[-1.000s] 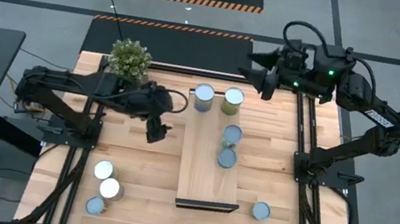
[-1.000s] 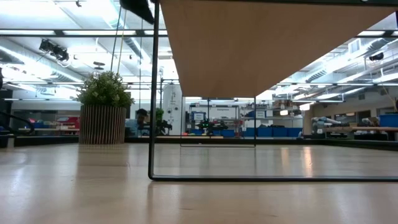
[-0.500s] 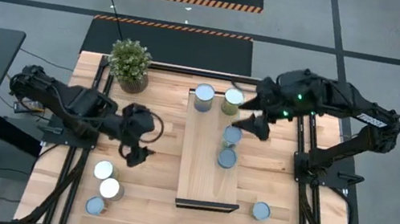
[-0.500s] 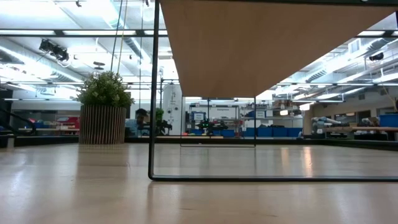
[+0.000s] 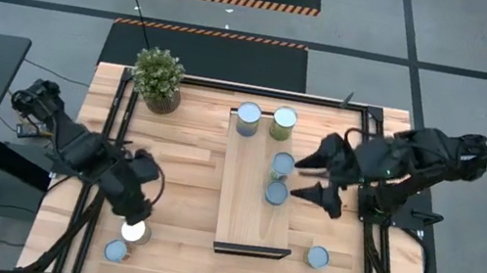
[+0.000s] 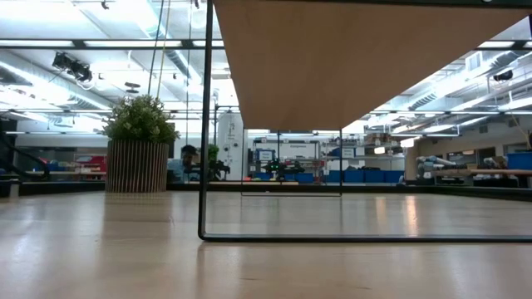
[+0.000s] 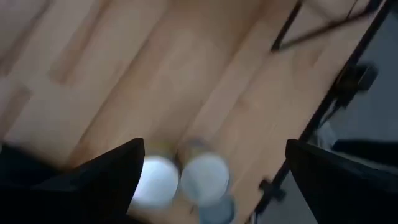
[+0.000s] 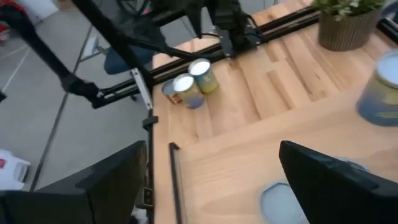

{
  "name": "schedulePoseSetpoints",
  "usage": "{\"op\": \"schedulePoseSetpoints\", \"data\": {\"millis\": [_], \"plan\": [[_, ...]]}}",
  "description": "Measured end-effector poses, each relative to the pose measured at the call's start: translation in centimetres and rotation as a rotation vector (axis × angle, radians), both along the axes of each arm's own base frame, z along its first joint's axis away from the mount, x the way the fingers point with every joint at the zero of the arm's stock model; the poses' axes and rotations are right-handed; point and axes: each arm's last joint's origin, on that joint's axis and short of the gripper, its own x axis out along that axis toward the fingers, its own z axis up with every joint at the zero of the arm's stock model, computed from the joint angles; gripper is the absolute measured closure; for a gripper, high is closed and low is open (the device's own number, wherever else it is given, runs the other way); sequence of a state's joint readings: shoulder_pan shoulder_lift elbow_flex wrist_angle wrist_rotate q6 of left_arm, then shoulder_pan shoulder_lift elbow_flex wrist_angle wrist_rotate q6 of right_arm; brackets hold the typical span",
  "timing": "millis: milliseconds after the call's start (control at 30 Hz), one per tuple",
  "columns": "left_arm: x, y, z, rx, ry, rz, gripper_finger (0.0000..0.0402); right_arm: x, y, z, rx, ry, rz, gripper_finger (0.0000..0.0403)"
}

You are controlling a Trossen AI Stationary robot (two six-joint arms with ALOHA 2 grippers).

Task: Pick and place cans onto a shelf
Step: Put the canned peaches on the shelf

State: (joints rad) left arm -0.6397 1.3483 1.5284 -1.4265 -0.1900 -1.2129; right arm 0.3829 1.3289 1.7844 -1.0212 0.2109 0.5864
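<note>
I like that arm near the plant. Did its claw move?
Yes. In the high view the left gripper went away from the plant, down the table toward the loose cans.

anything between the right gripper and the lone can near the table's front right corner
No. In the high view, only bare tabletop separates the open right gripper from that can.

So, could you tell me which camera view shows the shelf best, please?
The high view: the whole shelf shows from above, four cans on it. The low view gives only its underside and frame; the right wrist view catches part of its top.
</note>
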Motion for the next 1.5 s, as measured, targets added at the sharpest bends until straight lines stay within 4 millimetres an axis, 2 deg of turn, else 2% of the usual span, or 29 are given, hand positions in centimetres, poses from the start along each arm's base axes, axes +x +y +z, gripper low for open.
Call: {"op": "schedulePoseSetpoints", "data": {"millis": [67,267,400,500,667,833,1067,1200,1333,1500], "plan": [[-0.5,-0.7,-0.3,-0.004,0.058,-0.059,0.0006,-0.3,0.8,-0.1,-0.011,0.001,0.013,0.0030],[-1.4,-2.6,-1.6,0.128,0.183,-0.390,0.0006,-0.7,2.4,-0.2,-0.079,-0.030,-0.021,0.0030],[-0.8,-3.1,-2.7,0.123,0.265,-0.435,0.0006,-0.6,2.9,-0.3,-0.103,-0.034,-0.036,0.0030],[0.0,-3.8,-3.5,0.057,0.227,-0.488,0.0006,-0.4,3.2,-0.5,-0.103,-0.029,-0.046,0.0030],[0.7,-6.0,-5.6,0.109,0.186,-0.768,0.0006,-0.4,3.5,-0.6,-0.126,-0.032,-0.061,0.0030],[0.8,-7.5,-8.1,0.220,0.301,-1.023,0.0006,-0.5,3.5,-0.6,-0.131,-0.031,-0.066,0.0030],[0.9,-8.6,-9.6,0.404,0.326,-1.377,0.0006,-0.4,3.5,-0.7,-0.132,-0.036,-0.096,0.0030],[0.7,-8.7,-10.2,0.386,0.321,-1.437,0.0006,-0.2,3.6,-0.8,-0.132,-0.033,-0.106,0.0030],[-0.7,-8.1,-10.6,0.358,0.348,-1.468,0.0006,-0.1,3.6,-0.8,-0.128,-0.034,-0.108,0.0030],[-1.3,-7.8,-11.3,0.441,0.323,-1.528,0.0006,-0.1,3.6,-0.8,-0.126,-0.036,-0.109,0.0030]]}}
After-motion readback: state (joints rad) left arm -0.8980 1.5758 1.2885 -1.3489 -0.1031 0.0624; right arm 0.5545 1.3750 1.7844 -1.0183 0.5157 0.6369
